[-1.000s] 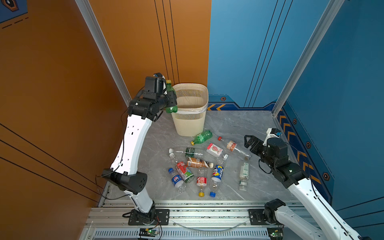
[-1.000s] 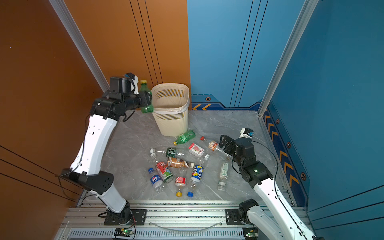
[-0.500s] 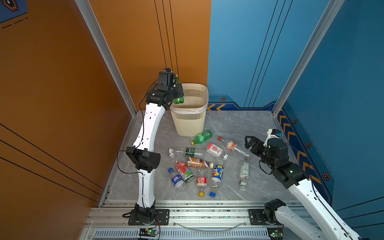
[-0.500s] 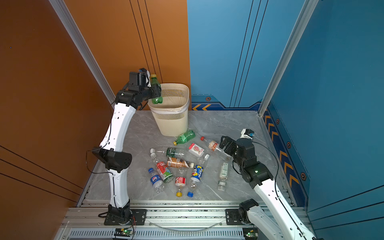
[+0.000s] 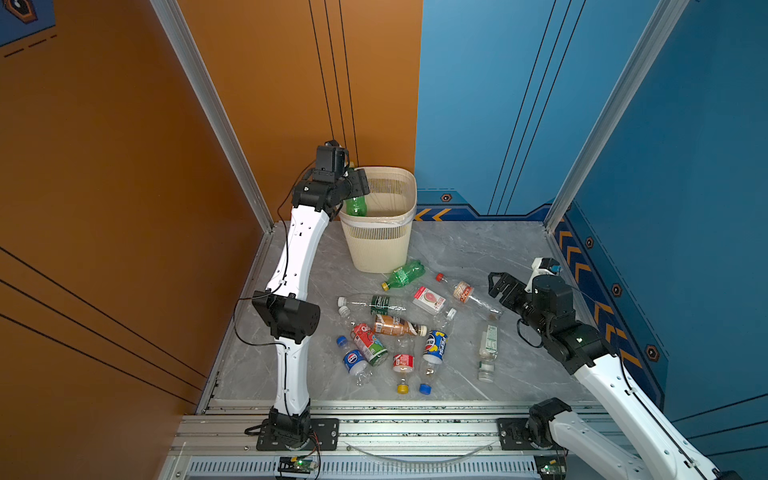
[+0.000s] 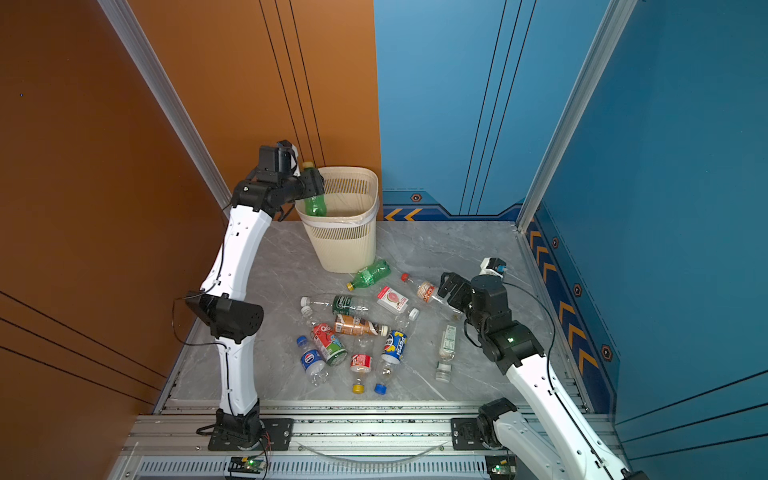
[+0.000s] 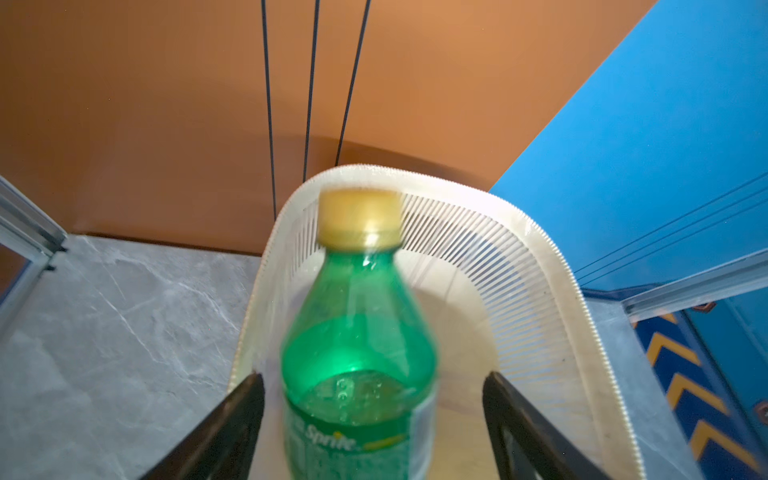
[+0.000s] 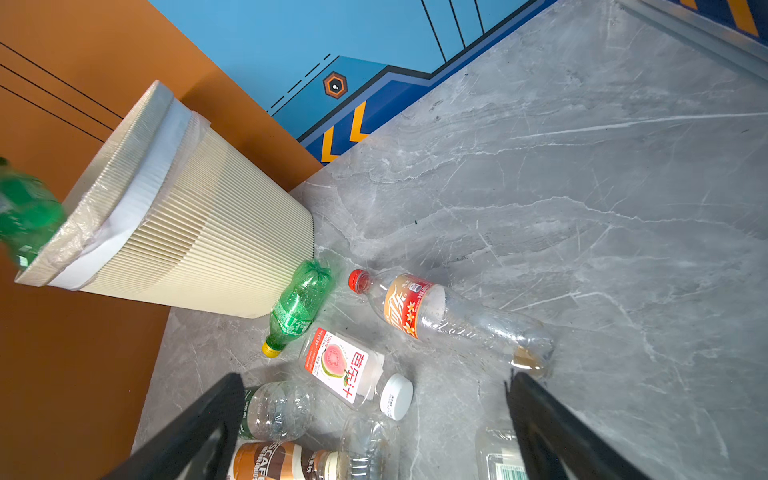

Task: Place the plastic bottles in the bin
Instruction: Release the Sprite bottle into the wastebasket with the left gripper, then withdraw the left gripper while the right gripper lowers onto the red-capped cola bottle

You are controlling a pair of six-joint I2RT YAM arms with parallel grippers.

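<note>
The cream slatted bin (image 5: pixel 380 245) (image 6: pixel 345 245) stands at the back by the orange wall. My left gripper (image 5: pixel 357 188) (image 7: pixel 374 384) hovers over its left rim, open. A green Sprite bottle (image 5: pixel 356 205) (image 7: pixel 357 340) with a yellow cap hangs blurred between the fingers (image 7: pixel 245 399), with a gap on each side, its base inside the bin's mouth. Several plastic bottles lie on the floor, among them a green one (image 5: pixel 405 274) (image 8: pixel 299 299) and a red-capped clear one (image 5: pixel 465 293) (image 8: pixel 440 311). My right gripper (image 5: pixel 500 286) (image 8: pixel 374 386) stands open above them, holding nothing.
The floor pile includes a guava-label bottle (image 8: pixel 340 365), a brown coffee bottle (image 5: pixel 397 326), two Pepsi bottles (image 5: pixel 434 345) and a pale bottle (image 5: pixel 487 345) lying apart on the right. The orange wall stands close behind the bin; aluminium rails (image 5: pixel 374 432) edge the front.
My left arm swung from the left of the bin to over its rim with the green bottle, then opened its jaws; the bottle now drops. The right arm stayed still.
</note>
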